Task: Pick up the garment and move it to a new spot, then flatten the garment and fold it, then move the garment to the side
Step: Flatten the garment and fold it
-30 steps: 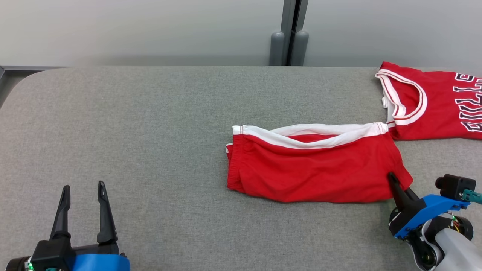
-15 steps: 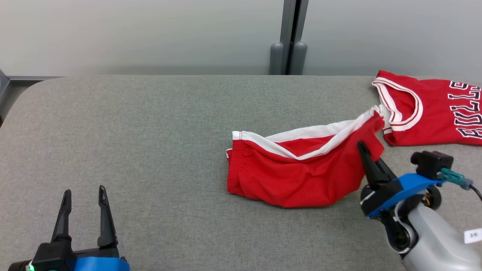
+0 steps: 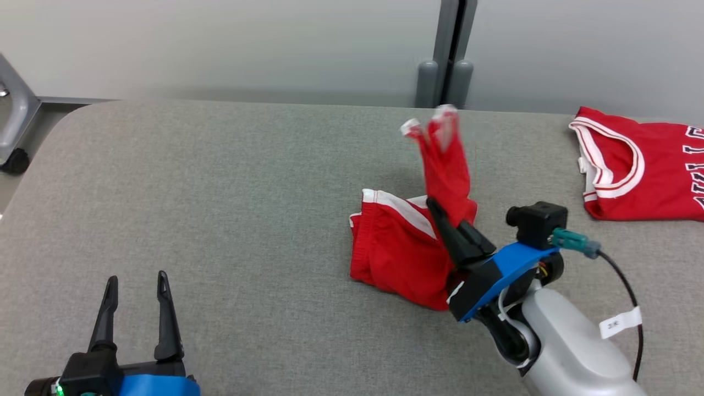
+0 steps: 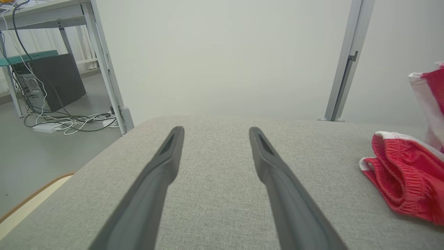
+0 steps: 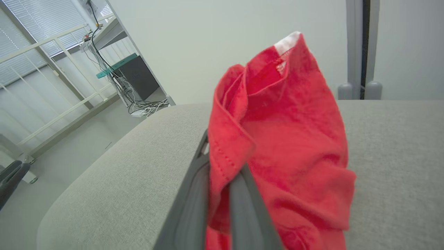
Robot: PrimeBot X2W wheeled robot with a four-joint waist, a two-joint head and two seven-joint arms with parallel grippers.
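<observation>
The garment (image 3: 404, 250) is a pair of red shorts with white trim on the grey table (image 3: 231, 181). My right gripper (image 3: 435, 208) is shut on one corner of it and holds that end up, so a red flap rises above the rest. In the right wrist view the red cloth (image 5: 284, 132) is pinched between the two fingers and drapes over them. Its elastic end (image 4: 399, 173) lies at the right of the left wrist view. My left gripper (image 3: 136, 281) stands open over bare table at the lower left, far from the shorts, with nothing between its fingers (image 4: 166, 163).
A red jersey (image 3: 643, 165) with white trim and dark lettering lies flat at the table's far right. A grey post (image 3: 448, 66) stands behind the table against a pale wall. Off the table's left end are a desk frame, cables and floor (image 4: 52, 118).
My right gripper has swung left and up, dragging the shorts' right corner off the table and folding it over toward the left. The camera has shifted. The left gripper has stayed put.
</observation>
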